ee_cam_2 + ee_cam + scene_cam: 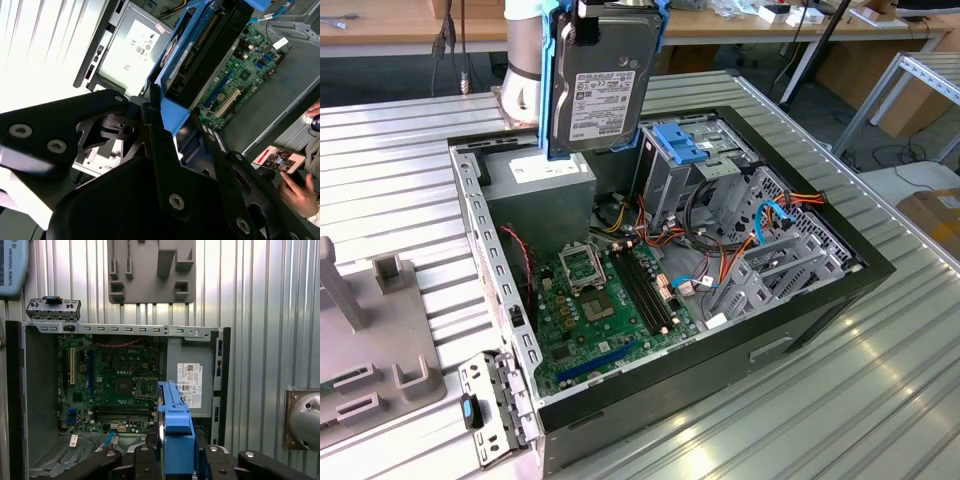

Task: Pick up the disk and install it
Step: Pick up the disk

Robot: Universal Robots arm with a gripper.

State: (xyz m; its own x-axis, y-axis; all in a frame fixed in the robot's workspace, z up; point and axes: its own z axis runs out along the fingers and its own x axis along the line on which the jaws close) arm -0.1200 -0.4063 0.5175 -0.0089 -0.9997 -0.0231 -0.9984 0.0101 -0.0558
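- The tool [176, 457] pinches the disk [605, 90] by its blue bracket rails, a black finger pressed to either side
- The disk hangs upright on edge, its white label towards the exterior camera, held clear above the open computer case [820, 300]
- Beneath it sit the grey power supply [540, 185] and the green motherboard [605, 310]
- The case lies on the ribbed metal worktop [880, 400]
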